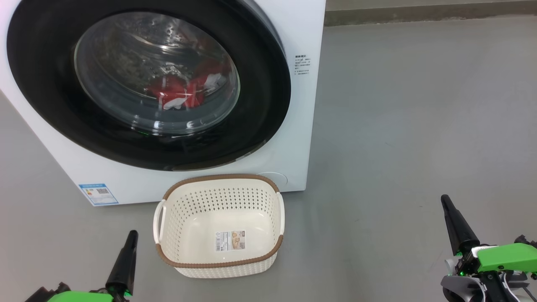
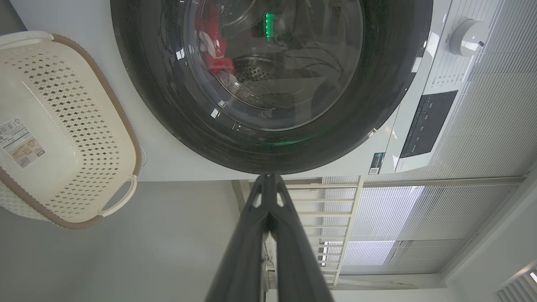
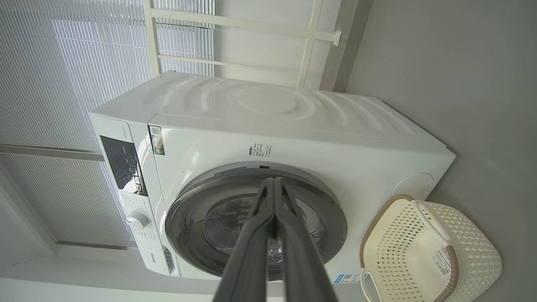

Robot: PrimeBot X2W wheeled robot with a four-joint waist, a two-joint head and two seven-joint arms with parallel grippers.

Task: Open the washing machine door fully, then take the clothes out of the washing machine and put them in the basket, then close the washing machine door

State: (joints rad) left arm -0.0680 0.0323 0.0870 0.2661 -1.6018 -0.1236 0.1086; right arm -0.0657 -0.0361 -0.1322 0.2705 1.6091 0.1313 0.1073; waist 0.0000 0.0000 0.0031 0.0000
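Observation:
The white washing machine (image 1: 293, 126) (image 3: 268, 126) stands ahead with its black-rimmed round door (image 1: 46, 92) (image 2: 168, 121) (image 3: 323, 201) closed against the front. Red clothes (image 1: 176, 90) (image 2: 212, 37) with white trim lie inside, seen through the glass. The cream basket (image 1: 218, 224) (image 2: 54, 126) (image 3: 419, 251) sits empty on the floor before the machine. My left gripper (image 1: 132, 235) (image 2: 268, 178) is shut, low at the basket's left, holding nothing. My right gripper (image 1: 444, 200) (image 3: 275, 181) is shut too, far out to the basket's right.
Grey floor (image 1: 419, 105) spreads wide to the right of the machine, with a wall base (image 1: 419, 14) at the back. Slatted blinds (image 3: 63, 63) and a pale rail frame (image 3: 235, 25) stand behind the machine. A knob (image 2: 465, 37) and dark control panel (image 2: 428, 121) sit on its front.

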